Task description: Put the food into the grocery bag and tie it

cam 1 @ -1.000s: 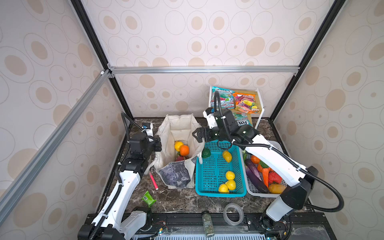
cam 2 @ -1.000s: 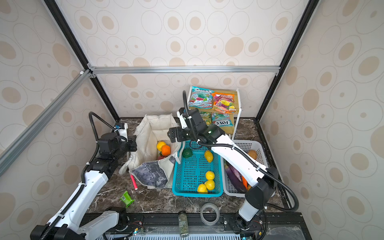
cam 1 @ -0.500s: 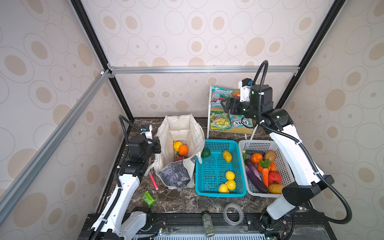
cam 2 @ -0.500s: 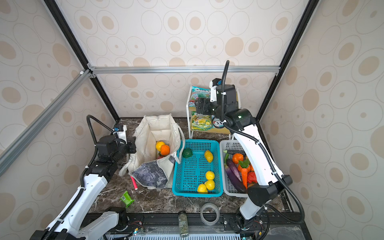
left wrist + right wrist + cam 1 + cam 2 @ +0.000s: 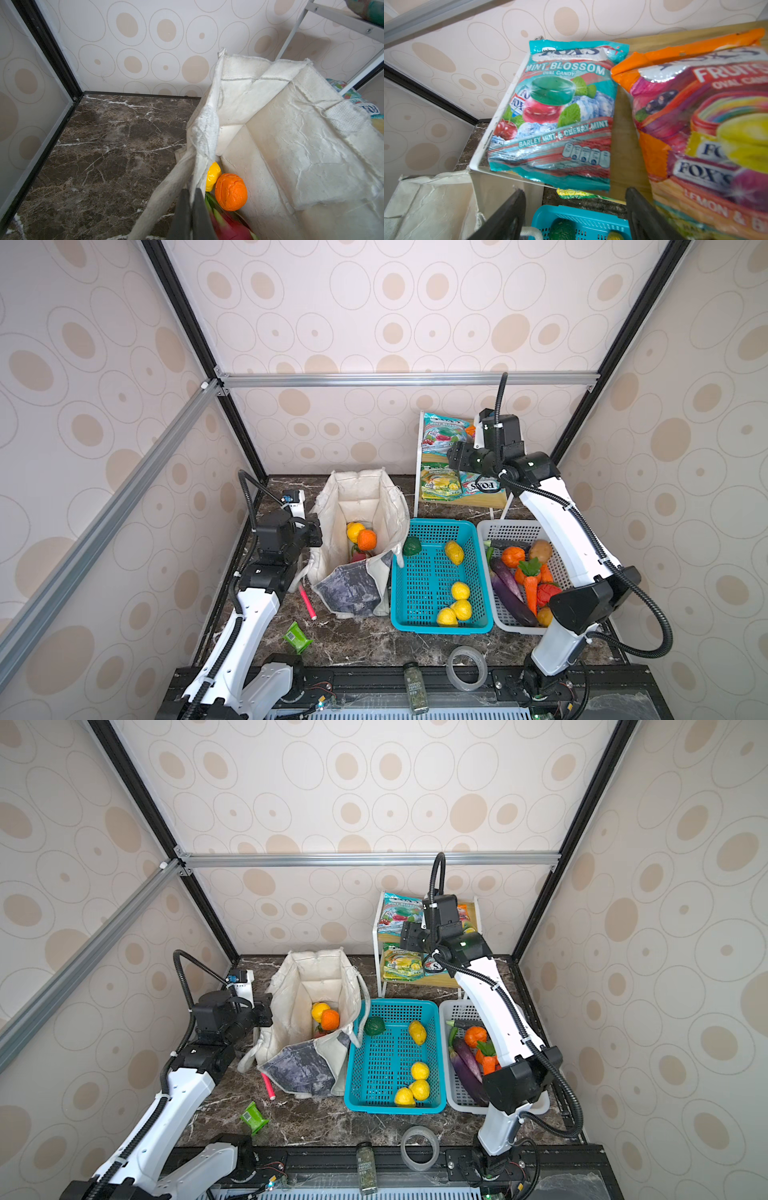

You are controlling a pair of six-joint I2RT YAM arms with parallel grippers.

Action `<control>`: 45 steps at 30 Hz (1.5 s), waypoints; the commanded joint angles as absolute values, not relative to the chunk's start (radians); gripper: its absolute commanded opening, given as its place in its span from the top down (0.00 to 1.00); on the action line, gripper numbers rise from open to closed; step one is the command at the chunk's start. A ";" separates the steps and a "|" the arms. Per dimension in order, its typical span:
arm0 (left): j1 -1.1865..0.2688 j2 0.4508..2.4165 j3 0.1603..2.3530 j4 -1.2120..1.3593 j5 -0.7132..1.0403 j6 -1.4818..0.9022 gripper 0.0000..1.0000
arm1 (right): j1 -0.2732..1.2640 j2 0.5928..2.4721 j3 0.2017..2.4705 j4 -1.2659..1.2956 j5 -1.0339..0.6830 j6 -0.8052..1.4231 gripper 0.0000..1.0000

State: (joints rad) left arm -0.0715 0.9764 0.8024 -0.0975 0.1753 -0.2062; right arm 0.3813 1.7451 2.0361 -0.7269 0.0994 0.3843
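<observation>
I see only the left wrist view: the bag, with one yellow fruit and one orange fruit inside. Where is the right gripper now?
Observer: The right gripper is at the shelf, open and empty, before the Mint Blossom packet.
Operator: What is in the teal basket?
Observer: The teal basket, beside the grocery bag, holds four yellow fruits and a green fruit.
Operator: And the white basket?
Observer: The white basket holds aubergines, carrots and more.
</observation>
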 commanded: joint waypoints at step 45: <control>-0.064 0.959 0.801 -0.054 0.173 -0.207 1.00 | 0.327 1.580 1.768 -0.500 -0.164 0.526 0.50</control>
